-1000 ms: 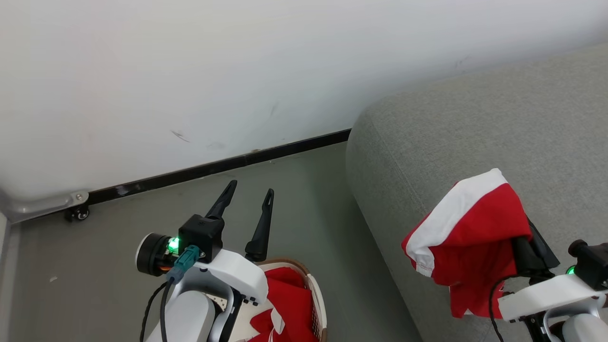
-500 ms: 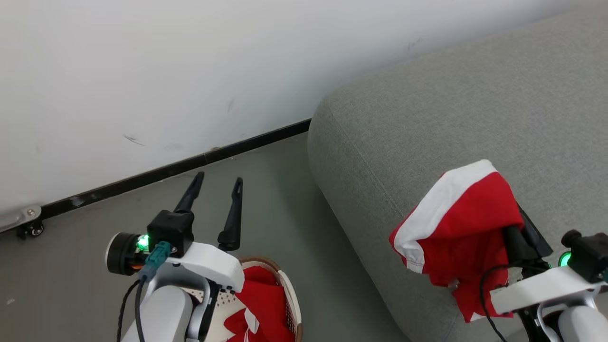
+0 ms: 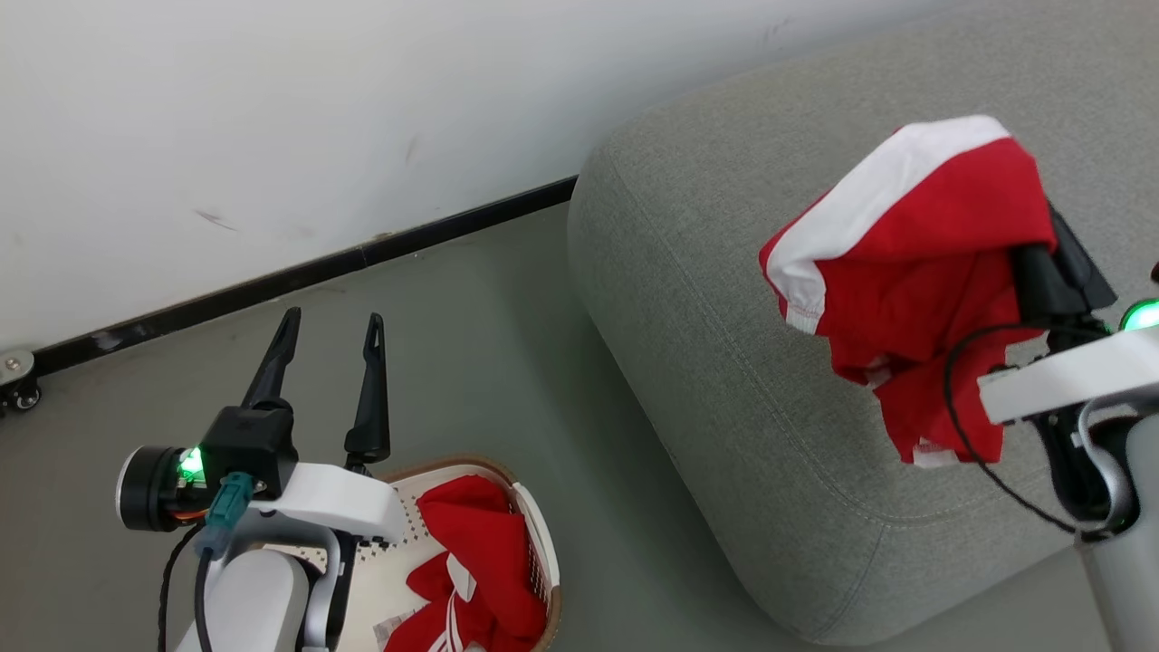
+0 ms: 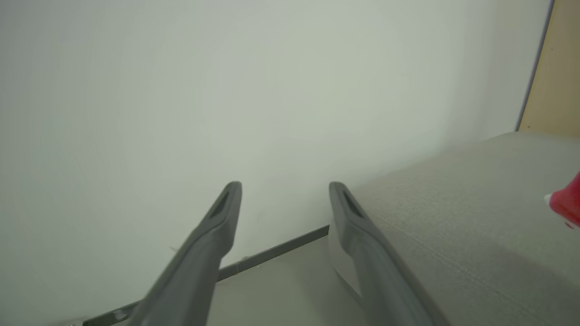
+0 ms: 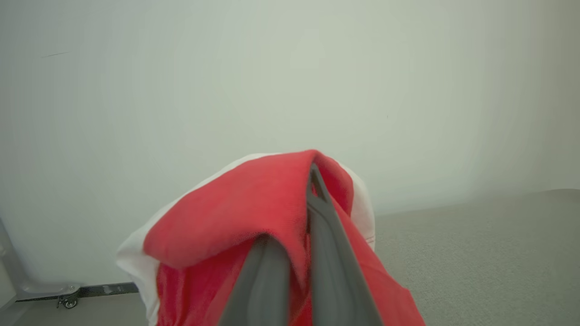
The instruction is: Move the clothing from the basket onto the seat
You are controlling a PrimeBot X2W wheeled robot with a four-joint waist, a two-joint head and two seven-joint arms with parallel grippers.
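A red garment with a broad white stripe (image 3: 905, 244) hangs draped over my right gripper (image 3: 1041, 226), held in the air above the grey seat (image 3: 724, 299). In the right wrist view the two fingers (image 5: 326, 226) stand close together with the red fabric (image 5: 244, 213) pinched between them. More red and white clothing (image 3: 471, 570) lies in the cream basket (image 3: 534, 534) at the bottom. My left gripper (image 3: 328, 326) is open and empty, above the floor just beyond the basket. Its fingers (image 4: 362, 226) point at the wall and the seat's corner (image 4: 453, 217).
A white wall (image 3: 272, 118) with a black skirting strip (image 3: 299, 272) runs behind. Grey floor (image 3: 507, 326) lies between basket and seat. A small caster (image 3: 14, 389) sits at the far left by the wall. A tan panel (image 4: 557, 68) stands beyond the seat.
The camera has shifted, sliding the scene left and up. My right gripper has risen and moved farther over the seat with the garment. The left gripper stays open.
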